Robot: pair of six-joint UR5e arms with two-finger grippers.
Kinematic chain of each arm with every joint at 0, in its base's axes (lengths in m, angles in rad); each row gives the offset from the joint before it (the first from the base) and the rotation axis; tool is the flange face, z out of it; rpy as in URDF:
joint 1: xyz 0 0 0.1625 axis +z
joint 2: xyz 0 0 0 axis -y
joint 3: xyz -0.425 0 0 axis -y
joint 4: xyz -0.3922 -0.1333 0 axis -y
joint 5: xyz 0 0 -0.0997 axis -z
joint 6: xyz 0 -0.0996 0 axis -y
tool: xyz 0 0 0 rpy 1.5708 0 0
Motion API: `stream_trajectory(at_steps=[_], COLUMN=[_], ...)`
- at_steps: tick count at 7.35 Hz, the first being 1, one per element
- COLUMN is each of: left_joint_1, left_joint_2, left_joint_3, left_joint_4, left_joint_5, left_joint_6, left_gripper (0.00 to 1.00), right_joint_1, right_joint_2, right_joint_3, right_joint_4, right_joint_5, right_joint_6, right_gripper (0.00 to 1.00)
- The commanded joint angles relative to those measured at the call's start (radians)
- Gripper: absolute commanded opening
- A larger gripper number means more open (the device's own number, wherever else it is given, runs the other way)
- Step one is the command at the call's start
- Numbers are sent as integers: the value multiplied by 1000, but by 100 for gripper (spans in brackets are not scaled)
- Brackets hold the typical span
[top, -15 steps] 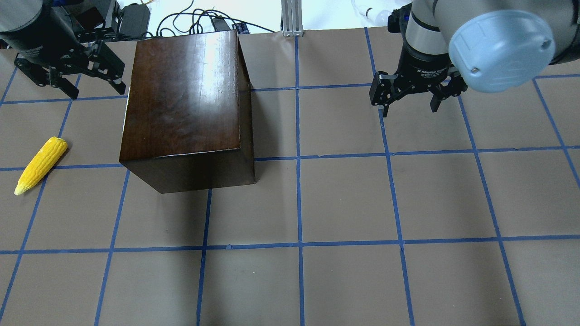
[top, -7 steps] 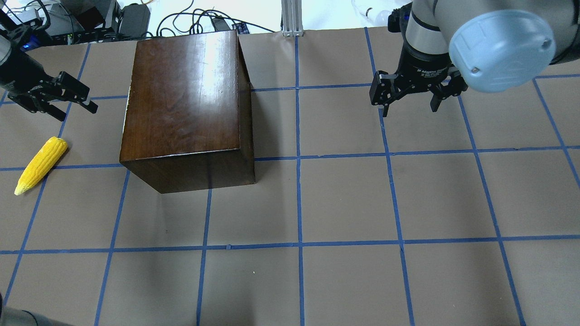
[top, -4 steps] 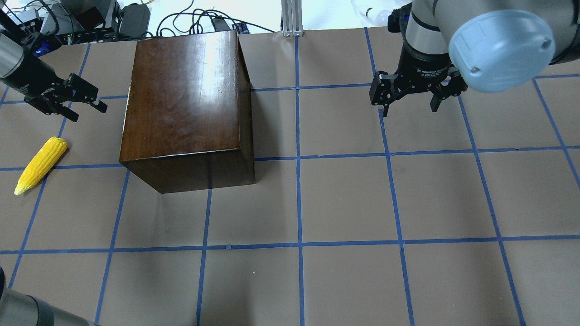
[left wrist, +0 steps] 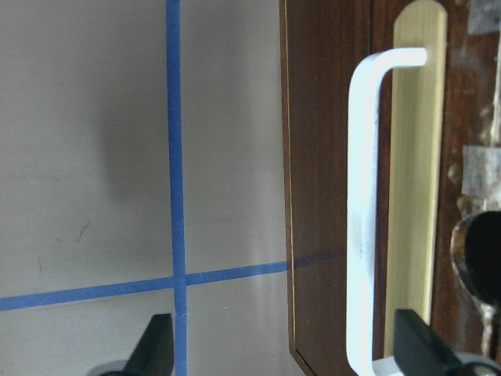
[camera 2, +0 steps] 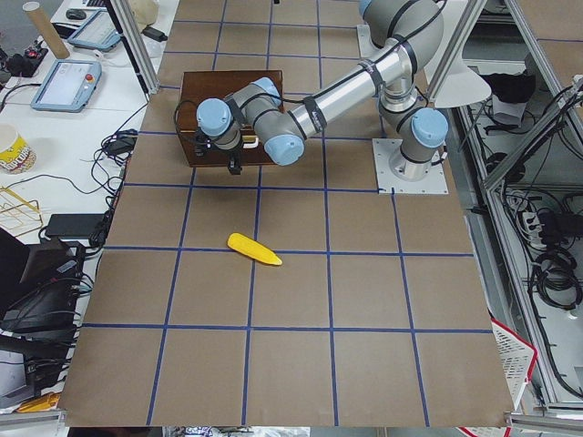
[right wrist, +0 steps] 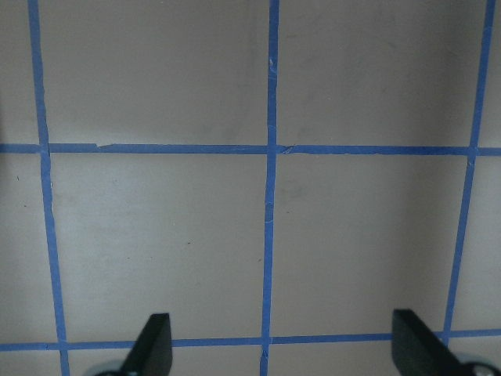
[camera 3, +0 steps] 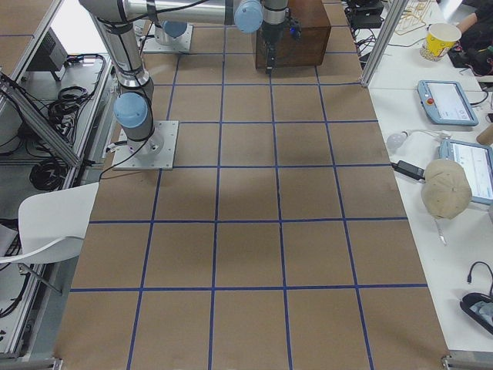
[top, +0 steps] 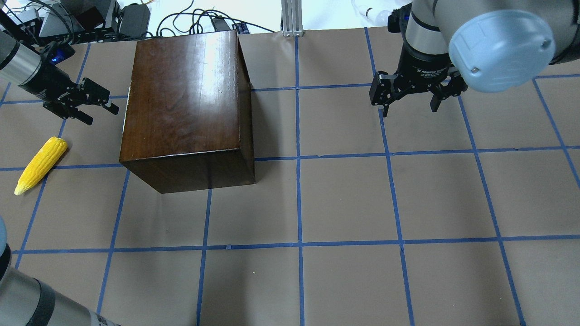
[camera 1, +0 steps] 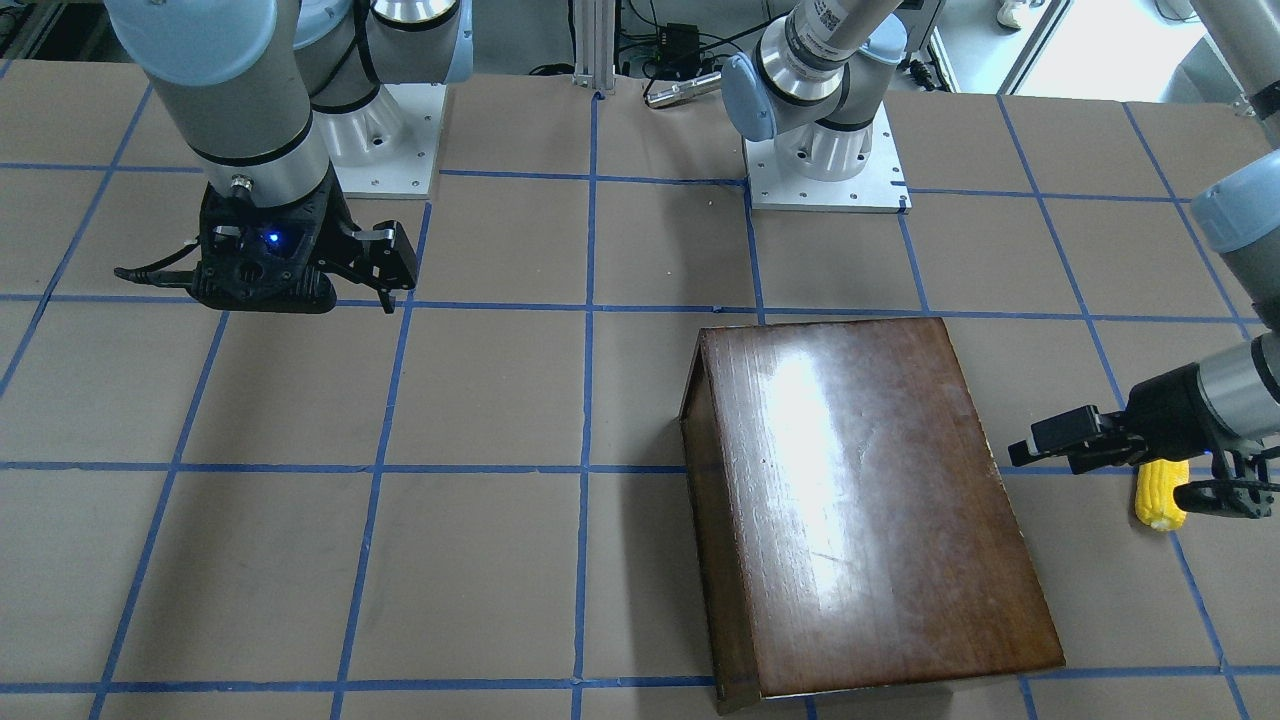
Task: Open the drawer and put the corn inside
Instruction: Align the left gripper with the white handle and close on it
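Overhead exterior: blue-gridded brown table, cables behind; left tool and right tool wide.

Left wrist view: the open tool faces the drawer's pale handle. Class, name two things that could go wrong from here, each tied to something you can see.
1. The handle sits well off-centre, close to one fingertip of the left tool. That finger might strike the drawer front instead of straddling the handle.
2. The right tool hangs far from the box, so nothing braces it. A pull might drag the whole box along rather than open the drawer.
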Motion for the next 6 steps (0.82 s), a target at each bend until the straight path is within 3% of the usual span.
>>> stream_trajectory(at_steps=[1,2,6], left_joint_1=[-3,-3,-11], left_joint_2=[-21,-26,-33], left_joint_3=[0,2,-6], left_joint_4=[14,16,43], left_joint_5=[-5,-49,-53], left_joint_6=[-1,-19,-26], left_gripper=[100,100,100], right_joint_1=[0,0,0], right_joint_2=[0,0,0], right_joint_3=[0,2,0], right_joint_4=[-1,1,1], right_joint_5=[0,0,0], right_joint_6=[0,0,0], right_gripper=[100,100,100])
